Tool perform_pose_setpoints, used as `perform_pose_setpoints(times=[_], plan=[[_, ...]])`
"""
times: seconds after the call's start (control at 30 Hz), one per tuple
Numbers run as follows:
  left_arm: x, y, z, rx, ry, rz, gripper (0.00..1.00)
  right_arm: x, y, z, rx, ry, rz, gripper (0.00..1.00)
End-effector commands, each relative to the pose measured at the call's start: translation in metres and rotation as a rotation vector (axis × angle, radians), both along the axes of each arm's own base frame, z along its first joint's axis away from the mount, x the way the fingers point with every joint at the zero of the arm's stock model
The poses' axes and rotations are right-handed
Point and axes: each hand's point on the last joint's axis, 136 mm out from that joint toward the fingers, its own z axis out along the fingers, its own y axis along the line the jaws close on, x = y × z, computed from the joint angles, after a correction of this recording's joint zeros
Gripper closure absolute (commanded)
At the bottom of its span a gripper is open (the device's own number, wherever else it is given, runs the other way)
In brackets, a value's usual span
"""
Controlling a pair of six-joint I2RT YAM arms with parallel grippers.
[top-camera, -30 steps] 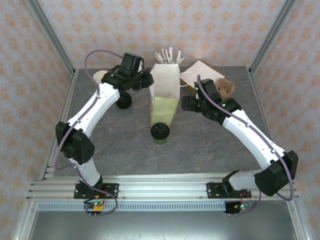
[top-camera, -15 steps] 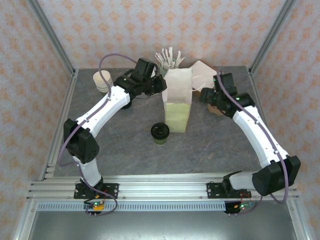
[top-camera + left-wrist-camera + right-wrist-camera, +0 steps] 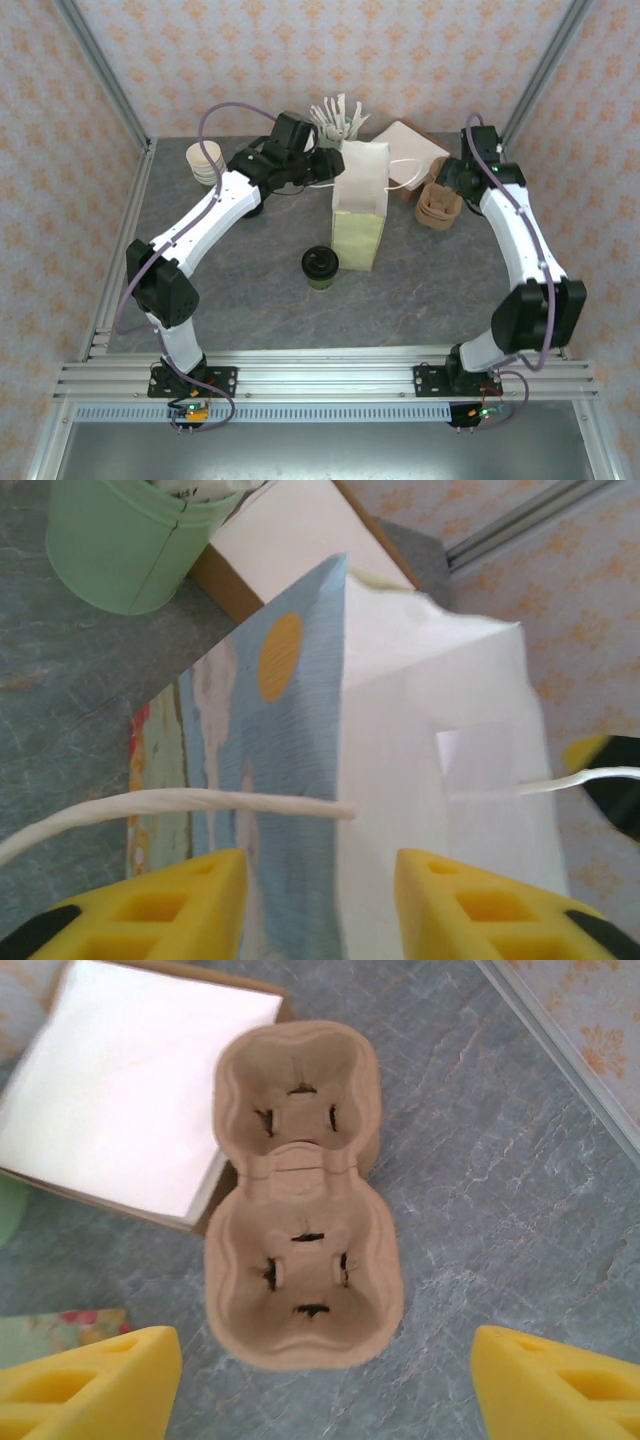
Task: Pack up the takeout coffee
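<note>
**mk_bots:** So where's the left gripper (image 3: 320, 910) at?

**yamfan:** Right up against the top of the bag (image 3: 430, 730). Its jaws are spread, and the bag's corner fold runs down into the gap between the yellow fingers (image 3: 150, 905). The white handle (image 3: 180, 805) loops across just ahead of the left-hand finger. I honestly can't tell if either pad touches the paper, since the wrist view cuts off there. It doesn't look like it's pinching anything.

**mk_bots:** And the coffee (image 3: 320, 266)?

**yamfan:** It's upright on the table with its black lid on. It sits well back from that gripper toward the arm bases, just beside the foot of the bag. Neither gripper is touching it.

**mk_bots:** What about the right one?

**yamfan:** The right gripper (image 3: 325, 1360) has its jaws wide apart with nothing in them. It hangs over the brown cup carrier (image 3: 300, 1190), which lies just ahead of its fingertips. The napkins (image 3: 130, 1090) are further out, ahead and to its left.
</note>
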Motion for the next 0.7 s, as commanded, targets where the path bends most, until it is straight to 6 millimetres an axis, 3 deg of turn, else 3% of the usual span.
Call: perform_pose_setpoints(times=[0.0, 0.27, 0.67], plan=[[0.001, 0.0, 0.021, 0.002, -0.049, -0.009, 0.52, 0.016, -0.006, -0.015, -0.04, 0.069, -0.014, 0.27], [-0.002, 0.006, 0.044, 0.01, -0.103, -0.005, 0.45, 0.05, -0.003, -0.064, -0.029, 0.205, 0.025, 0.37], [-0.006, 0.009, 0.047, 0.028, -0.109, -0.014, 0.44, 0.072, -0.003, -0.093, -0.014, 0.273, 0.053, 0.48]])
